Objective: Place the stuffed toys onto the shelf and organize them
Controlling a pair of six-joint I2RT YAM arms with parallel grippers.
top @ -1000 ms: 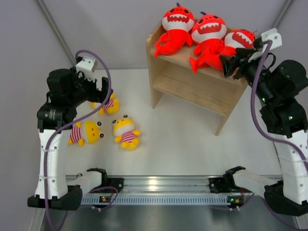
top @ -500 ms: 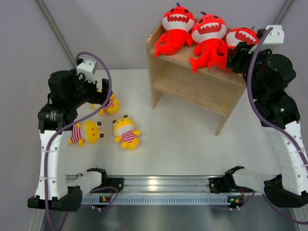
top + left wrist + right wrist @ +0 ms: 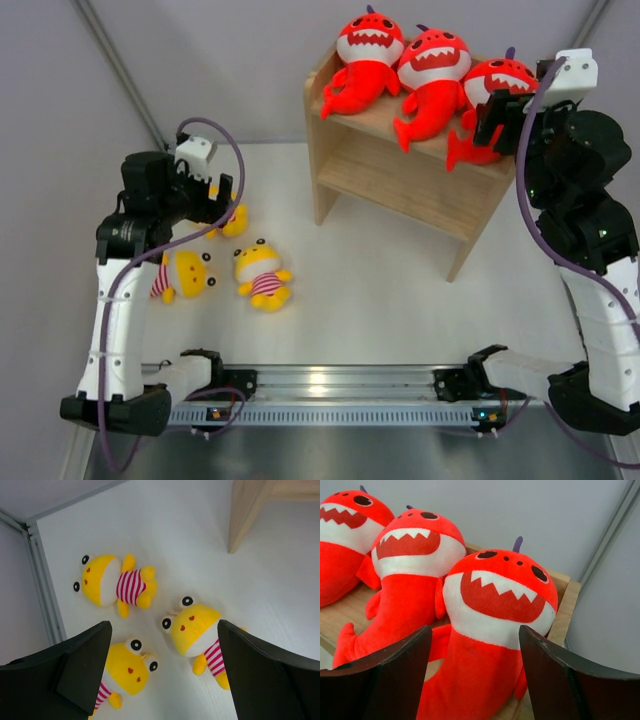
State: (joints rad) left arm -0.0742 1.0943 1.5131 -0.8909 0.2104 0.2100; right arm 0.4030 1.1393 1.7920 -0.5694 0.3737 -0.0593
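Note:
Three red sharks stand in a row on top of the wooden shelf (image 3: 400, 182): left (image 3: 365, 55), middle (image 3: 432, 75) and right (image 3: 492, 95). My right gripper (image 3: 500, 122) is open just in front of the right shark (image 3: 495, 610), one finger (image 3: 395, 675) on each side of its body and apart from it. Three yellow striped-shirt toys lie on the table at the left (image 3: 232, 218), (image 3: 185, 275), (image 3: 262, 275). My left gripper (image 3: 215, 198) hangs open and empty above them (image 3: 112, 582), (image 3: 192, 630), (image 3: 125, 672).
The shelf's lower tier (image 3: 390, 178) holds nothing. A shelf side panel (image 3: 245, 510) stands to the right of the yellow toys. The table's left wall rail (image 3: 42, 585) runs close beside them. A metal rail (image 3: 330, 385) lies along the near edge.
My right gripper has opened and let go of the right shark, which now sits upright on the shelf top. My left arm has moved a little lower over the yellow toys.

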